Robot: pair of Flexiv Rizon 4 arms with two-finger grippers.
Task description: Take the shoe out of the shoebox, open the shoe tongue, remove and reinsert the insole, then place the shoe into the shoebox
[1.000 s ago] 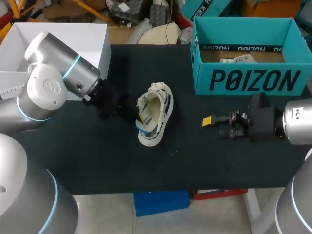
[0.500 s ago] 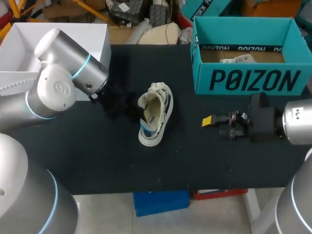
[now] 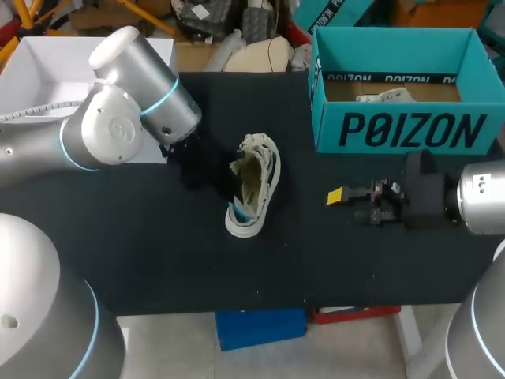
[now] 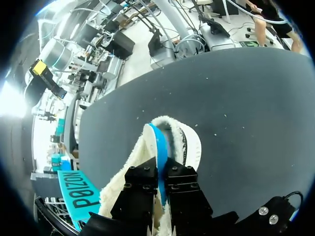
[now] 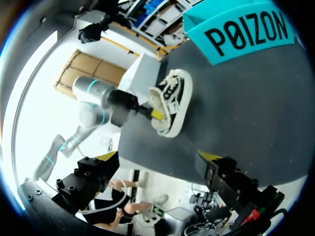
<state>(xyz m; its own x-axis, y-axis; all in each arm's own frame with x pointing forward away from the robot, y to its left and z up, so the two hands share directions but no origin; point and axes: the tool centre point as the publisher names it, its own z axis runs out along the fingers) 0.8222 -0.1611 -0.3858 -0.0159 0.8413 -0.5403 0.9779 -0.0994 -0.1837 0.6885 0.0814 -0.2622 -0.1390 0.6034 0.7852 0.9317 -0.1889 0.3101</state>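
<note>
Shoe (image 3: 254, 185) is out of the shoebox (image 3: 394, 130) and sits around the middle of the bench (image 3: 158, 253). Toe points to the far edge, heel to the near edge. It's upright on its sole, with the opening facing up.

Left fingers (image 3: 215, 172) come in from the bench's left side and reach into the shoe opening. In the left wrist view the left fingers (image 4: 151, 179) are pinched narrow on the blue insole (image 4: 158, 147), one finger on each face. The insole stands on edge, sticking up out of the white shoe (image 4: 189, 142). In the head view a bit of blue insole (image 3: 239, 209) shows at the heel end. The right wrist view shows one yellow tip of the left fingers (image 5: 156, 114) inside the shoe (image 5: 172, 101).

Right fingers (image 3: 334, 196) hover over the bench between the shoe and the right edge, clear of the shoe and just in front of the shoebox. In their own view the right fingers (image 5: 109, 157) are spread wide with nothing between them, pointing across the bench (image 5: 256, 108) at the shoe.

The teal shoebox (image 5: 246, 34) stands open-topped at the far right corner, well apart from the shoe. It also shows in the left wrist view, shoebox (image 4: 81, 194) off beside the fingers. A white box (image 3: 47, 71) sits at the far left corner behind the left arm.
</note>
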